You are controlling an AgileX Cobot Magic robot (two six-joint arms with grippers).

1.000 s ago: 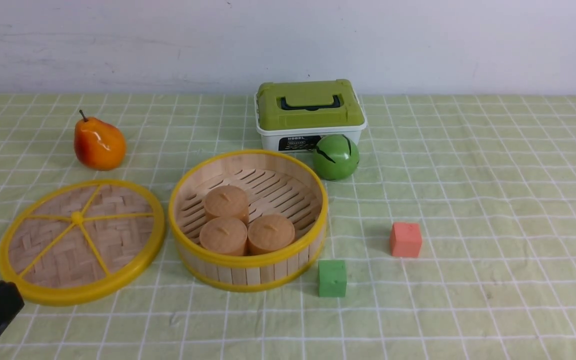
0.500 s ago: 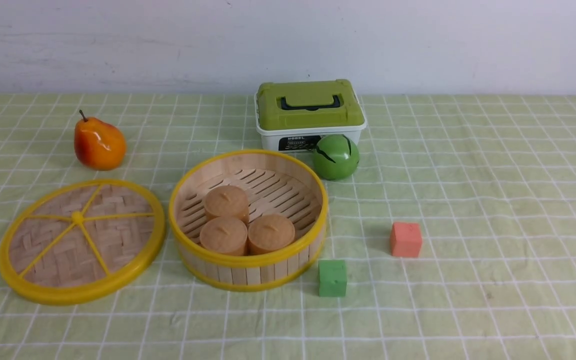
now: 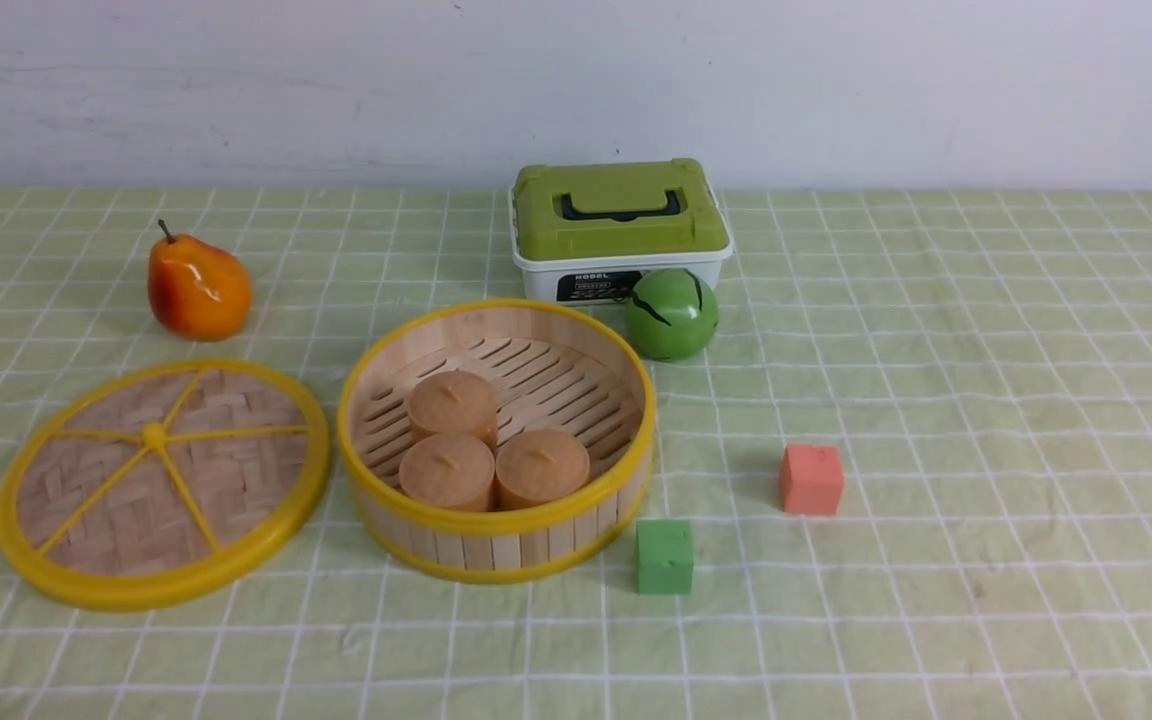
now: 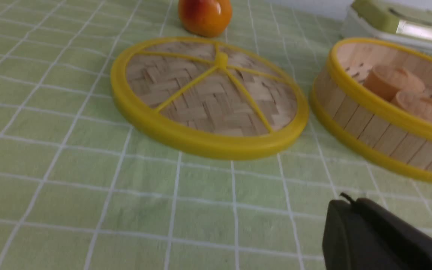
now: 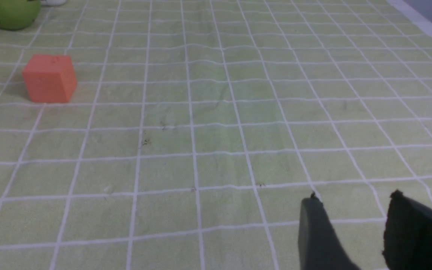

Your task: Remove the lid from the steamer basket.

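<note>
The lid (image 3: 162,484) lies flat on the tablecloth, just left of the steamer basket (image 3: 496,548), their rims close together. The basket is uncovered and holds three tan round buns (image 3: 496,450). Neither gripper shows in the front view. In the left wrist view the lid (image 4: 208,93) and the basket (image 4: 354,116) lie ahead of my left gripper (image 4: 345,200), which is shut and empty, well short of the lid. My right gripper (image 5: 353,198) is open and empty over bare cloth.
An orange pear (image 3: 198,287) sits behind the lid. A white box with a green lid (image 3: 618,225) and a green ball (image 3: 671,314) stand behind the basket. A green cube (image 3: 664,556) and a red cube (image 3: 811,479) lie to its right.
My left gripper, seen at the lower left corner of the front view a second ago, has drawn back out of that view. The lid and basket have not moved.
</note>
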